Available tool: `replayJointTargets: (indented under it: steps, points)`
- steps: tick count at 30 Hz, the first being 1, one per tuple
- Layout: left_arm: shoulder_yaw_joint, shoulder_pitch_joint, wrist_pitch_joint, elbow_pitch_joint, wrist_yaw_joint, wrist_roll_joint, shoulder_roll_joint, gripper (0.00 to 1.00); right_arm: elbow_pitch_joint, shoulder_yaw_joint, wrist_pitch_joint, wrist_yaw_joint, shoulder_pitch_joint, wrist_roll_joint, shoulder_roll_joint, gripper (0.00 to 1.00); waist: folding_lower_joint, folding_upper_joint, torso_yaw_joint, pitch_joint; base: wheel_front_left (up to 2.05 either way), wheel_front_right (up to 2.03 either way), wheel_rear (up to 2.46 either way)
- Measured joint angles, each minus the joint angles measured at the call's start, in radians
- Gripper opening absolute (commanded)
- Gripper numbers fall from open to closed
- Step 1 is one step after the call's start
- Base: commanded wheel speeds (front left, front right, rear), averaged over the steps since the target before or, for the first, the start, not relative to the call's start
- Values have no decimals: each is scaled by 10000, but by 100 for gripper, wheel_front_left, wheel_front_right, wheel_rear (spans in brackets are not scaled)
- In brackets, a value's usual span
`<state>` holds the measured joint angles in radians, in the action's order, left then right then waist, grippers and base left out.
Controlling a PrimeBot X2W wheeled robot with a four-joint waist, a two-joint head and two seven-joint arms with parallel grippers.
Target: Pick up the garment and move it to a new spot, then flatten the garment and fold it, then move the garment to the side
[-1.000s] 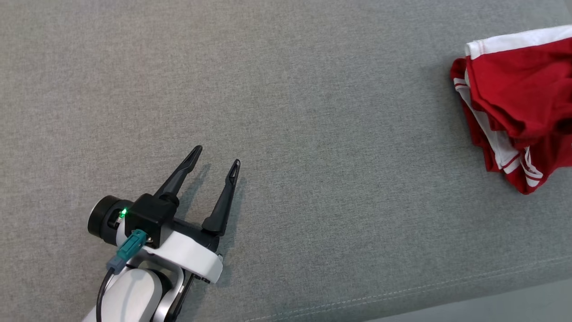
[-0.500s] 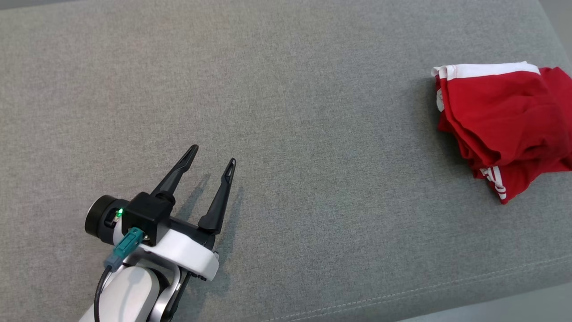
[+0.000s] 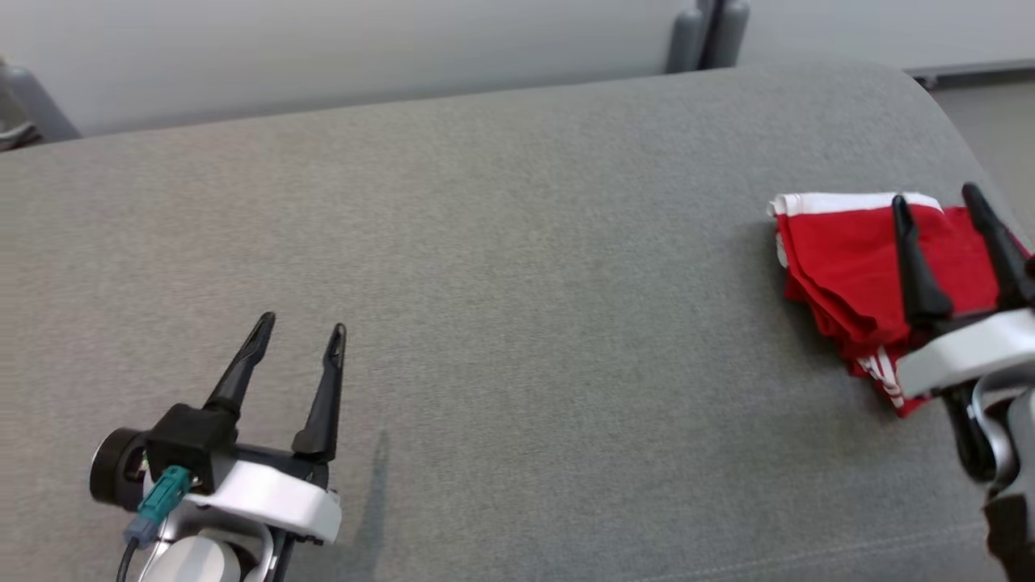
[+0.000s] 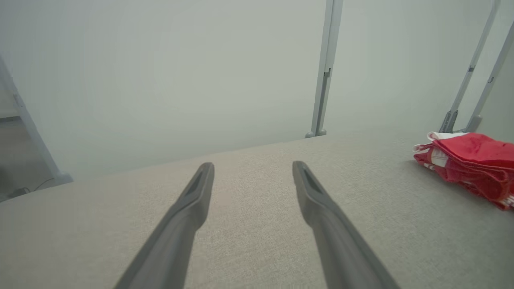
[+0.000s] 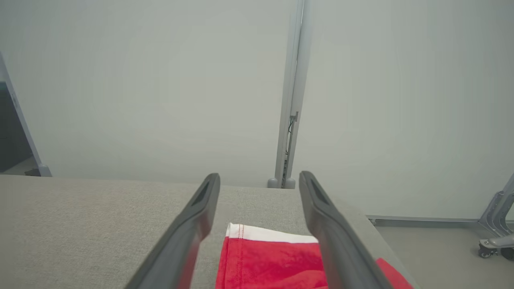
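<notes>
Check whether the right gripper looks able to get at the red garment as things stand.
Probably yes. The right gripper hangs open, apparently right over the folded red garment at the right end of the grey cushion, with nothing lying between it and the cloth.

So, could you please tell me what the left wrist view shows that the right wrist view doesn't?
Left wrist view: the open left gripper over bare grey cushion, the folded red garment lying off to its right. Right wrist view: the open right gripper over the garment's white band, a castor on the floor. Shared: garment, cushion, pale wall, grey upright post.
</notes>
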<state>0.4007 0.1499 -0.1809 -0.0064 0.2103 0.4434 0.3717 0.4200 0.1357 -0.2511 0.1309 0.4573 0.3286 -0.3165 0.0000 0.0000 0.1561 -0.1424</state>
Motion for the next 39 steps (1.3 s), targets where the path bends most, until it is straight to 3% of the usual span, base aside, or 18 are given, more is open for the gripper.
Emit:
replayJointTargets:
  steps: [7,14,21,27,39]
  points:
    - [-286,-764,-58,-121,387,236,165,100,-1534,-604,487,0,-1813,-867,1298,100,0,0,-884,663,0,0,0]
    - [-372,-1659,-146,-92,581,412,167,100,-2224,-1162,903,0,-3581,-1482,2088,100,0,0,-1514,1380,0,0,0]
    - [-355,-1914,-146,-134,727,410,217,100,-3035,-1971,1269,0,-4747,-1684,2414,100,0,0,-1776,1768,0,0,0]
    - [-343,-2107,-142,-151,784,412,267,100,-3701,-2019,1712,0,-5334,-1699,2619,100,0,0,-1794,1816,0,0,0]
    - [-355,-2107,-128,-109,815,516,267,100,-3848,-2006,1804,0,-5519,-1695,2765,100,0,0,-1843,1804,0,0,0]
